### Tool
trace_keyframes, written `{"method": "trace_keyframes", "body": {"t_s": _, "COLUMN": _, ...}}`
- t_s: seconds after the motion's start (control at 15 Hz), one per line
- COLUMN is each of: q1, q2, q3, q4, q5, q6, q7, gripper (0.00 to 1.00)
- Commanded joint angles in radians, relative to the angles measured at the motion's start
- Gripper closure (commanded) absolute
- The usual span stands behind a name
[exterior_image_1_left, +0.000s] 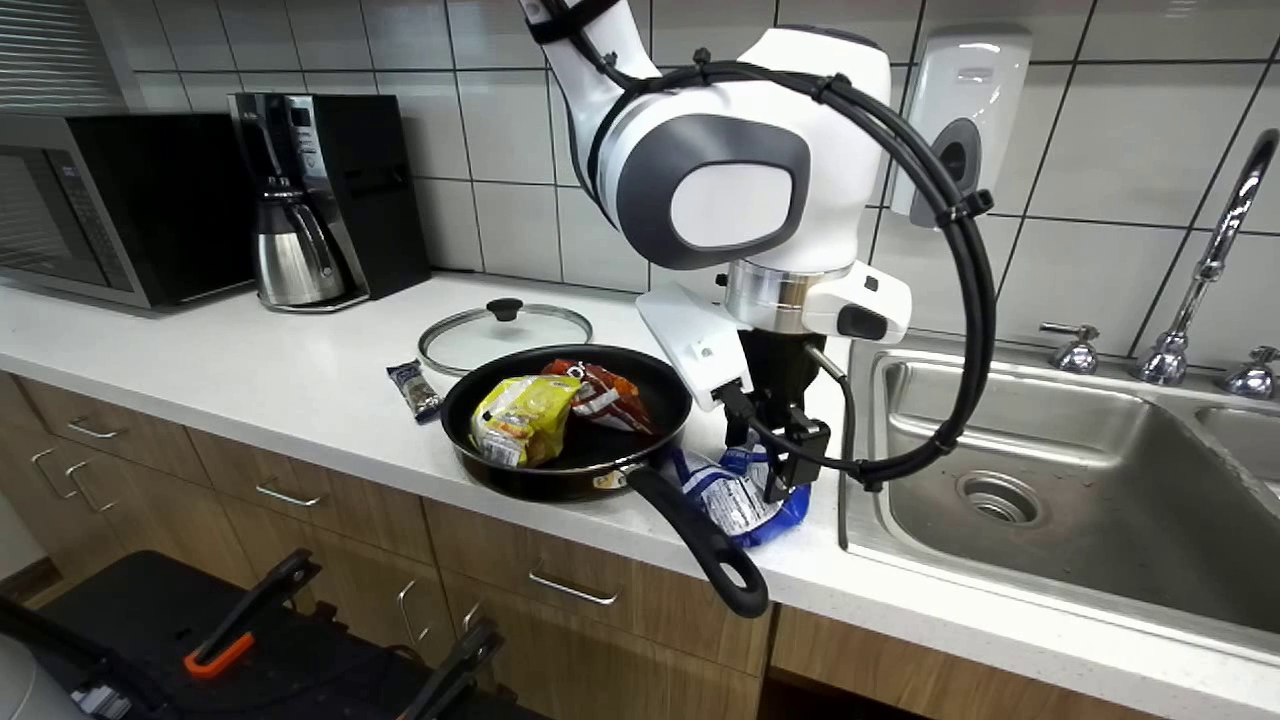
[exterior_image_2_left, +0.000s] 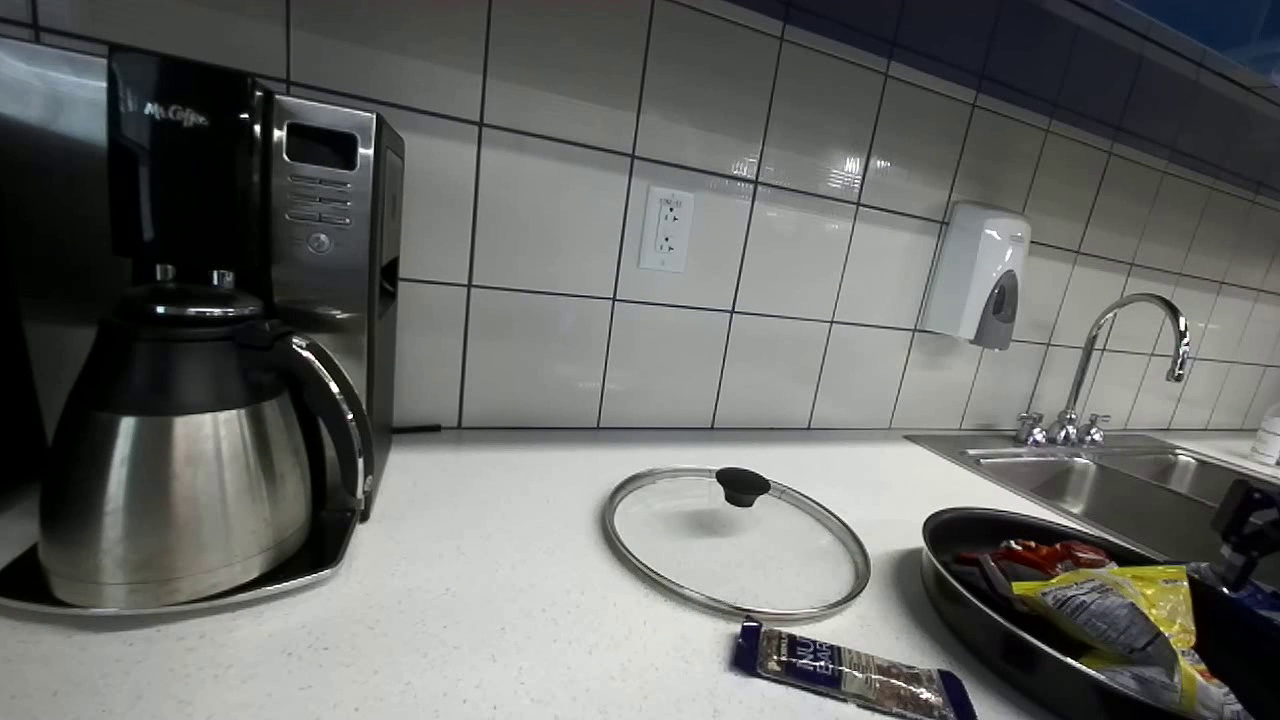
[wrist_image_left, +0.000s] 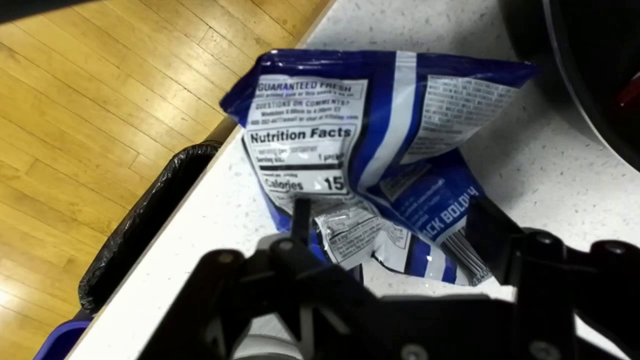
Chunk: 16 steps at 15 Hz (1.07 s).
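My gripper is lowered at a crumpled blue and white snack bag on the counter, beside the handle of a black pan. In the wrist view the fingers are wide apart, with the near part of the bag between them. The right finger overlaps the bag's barcode corner; I cannot tell whether it presses on it. The pan holds a yellow snack bag and a red snack bag. In an exterior view only part of the gripper shows at the right edge.
A glass lid and a nut bar lie on the counter left of the pan. A steel sink is right of the gripper. A coffee maker stands farther left. A lined bin is below the counter edge.
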Motion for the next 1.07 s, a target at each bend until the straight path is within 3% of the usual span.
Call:
{"method": "trace_keyframes", "body": {"t_s": 0.0, "q1": -0.041, "q2": 0.018, "q3": 0.032, "q4": 0.032, "q5": 0.007, "q6": -0.009, "q7": -0.016, "gripper": 0.51}}
{"method": "trace_keyframes", "body": {"t_s": 0.4, "q1": -0.047, "q2": 0.029, "q3": 0.035, "q4": 0.039, "q5": 0.000, "q6": -0.001, "q7": -0.006, "gripper": 0.97}}
{"method": "trace_keyframes", "body": {"t_s": 0.73, "q1": -0.044, "q2": 0.017, "q3": 0.026, "q4": 0.029, "q5": -0.014, "q6": 0.008, "q7": 0.005, "gripper": 1.00}}
{"method": "trace_keyframes", "body": {"t_s": 1.0, "q1": -0.028, "q2": -0.029, "q3": -0.013, "q4": 0.006, "q5": -0.089, "q6": -0.001, "q7": 0.048, "gripper": 1.00}}
